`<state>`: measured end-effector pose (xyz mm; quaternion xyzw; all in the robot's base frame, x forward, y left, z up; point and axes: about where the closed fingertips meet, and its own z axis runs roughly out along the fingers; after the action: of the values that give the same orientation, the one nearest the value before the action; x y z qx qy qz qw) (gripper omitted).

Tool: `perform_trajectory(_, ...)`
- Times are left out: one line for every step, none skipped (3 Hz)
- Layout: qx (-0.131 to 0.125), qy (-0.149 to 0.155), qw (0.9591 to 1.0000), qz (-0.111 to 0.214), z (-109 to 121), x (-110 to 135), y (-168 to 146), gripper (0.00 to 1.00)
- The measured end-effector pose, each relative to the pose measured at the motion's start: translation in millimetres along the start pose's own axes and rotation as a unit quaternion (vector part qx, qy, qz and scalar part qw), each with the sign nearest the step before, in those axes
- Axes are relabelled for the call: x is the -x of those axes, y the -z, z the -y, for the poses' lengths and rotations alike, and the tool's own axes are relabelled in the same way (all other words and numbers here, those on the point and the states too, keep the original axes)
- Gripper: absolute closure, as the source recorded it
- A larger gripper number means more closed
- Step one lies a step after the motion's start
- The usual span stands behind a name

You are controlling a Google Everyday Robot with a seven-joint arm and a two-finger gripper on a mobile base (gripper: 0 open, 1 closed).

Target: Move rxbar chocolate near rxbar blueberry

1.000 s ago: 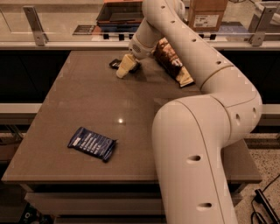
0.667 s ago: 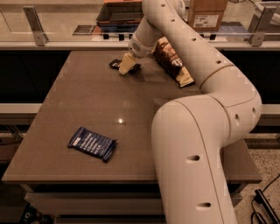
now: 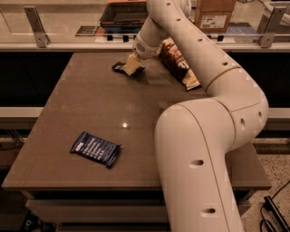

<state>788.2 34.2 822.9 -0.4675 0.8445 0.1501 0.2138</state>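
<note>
The rxbar chocolate (image 3: 118, 67), a small black wrapper, lies at the far side of the table, its middle hidden under my gripper. My gripper (image 3: 132, 66) points down onto that bar, at or just above it. The rxbar blueberry (image 3: 95, 148), a dark blue wrapper with white lettering and a pale patch at its left end, lies flat near the front left of the table, far from the gripper.
A brown chip bag (image 3: 179, 64) lies at the far side, right of the gripper. My arm (image 3: 199, 136) covers the table's right half. The brown table (image 3: 90, 104) ends at a railing and a counter with a cardboard box (image 3: 214, 13).
The gripper has shifted only slightly over the black bar. The bars and the chip bag have not moved.
</note>
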Motion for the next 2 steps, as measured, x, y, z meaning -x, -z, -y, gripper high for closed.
perform_trajectory(0.000, 0.000, 1.0000, 0.000, 0.0, 0.0, 0.0, 1.00)
perform_trajectory(0.000, 0.000, 1.0000, 0.000, -0.1, 0.1, 0.1, 1.00)
